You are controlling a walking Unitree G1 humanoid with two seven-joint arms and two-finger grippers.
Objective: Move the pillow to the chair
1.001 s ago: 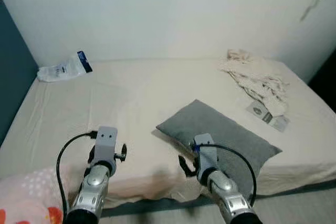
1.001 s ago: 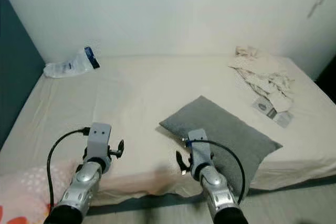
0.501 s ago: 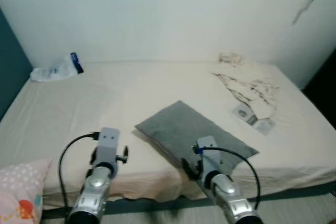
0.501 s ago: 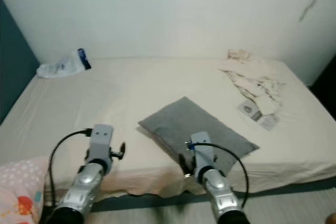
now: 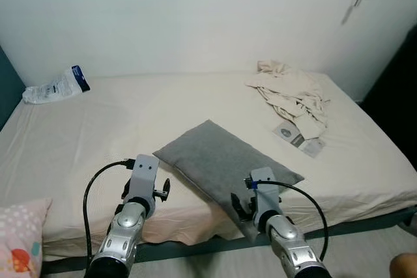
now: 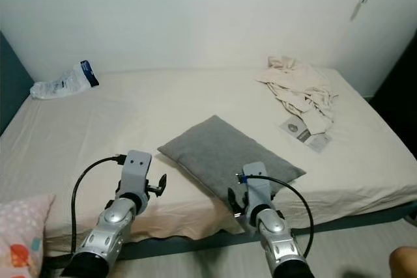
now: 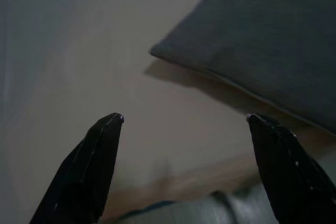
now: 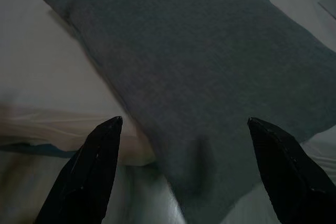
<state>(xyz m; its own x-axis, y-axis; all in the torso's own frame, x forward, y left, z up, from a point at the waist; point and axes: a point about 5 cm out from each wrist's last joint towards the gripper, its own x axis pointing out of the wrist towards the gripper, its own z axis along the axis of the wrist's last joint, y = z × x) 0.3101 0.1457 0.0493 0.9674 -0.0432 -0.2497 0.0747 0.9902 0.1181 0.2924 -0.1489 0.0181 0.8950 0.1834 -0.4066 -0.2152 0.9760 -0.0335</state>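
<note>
A grey pillow (image 5: 225, 162) lies flat near the front edge of the bed (image 5: 130, 122), one corner hanging over the edge. My right gripper (image 8: 184, 124) is open just in front of that overhanging corner, its fingers (image 8: 100, 156) spread above the pillow (image 8: 199, 66). My left gripper (image 7: 184, 121) is open too, held over the bare sheet to the left of the pillow (image 7: 262, 40). Both silver arms, the left (image 5: 133, 209) and the right (image 5: 273, 219), reach forward at the bed's front edge.
A crumpled beige cloth (image 5: 290, 96) and a printed packet (image 5: 296, 138) lie at the bed's right side. A white plastic pack (image 5: 52, 86) sits at the back left by the wall. A pink patterned pillow (image 5: 19, 239) lies at the front left. Grey floor (image 5: 365, 245) runs beside the bed.
The camera has swung right and pulled back, so the whole scene has shifted left. The pillow lies as before; both grippers stay open in front of it.
</note>
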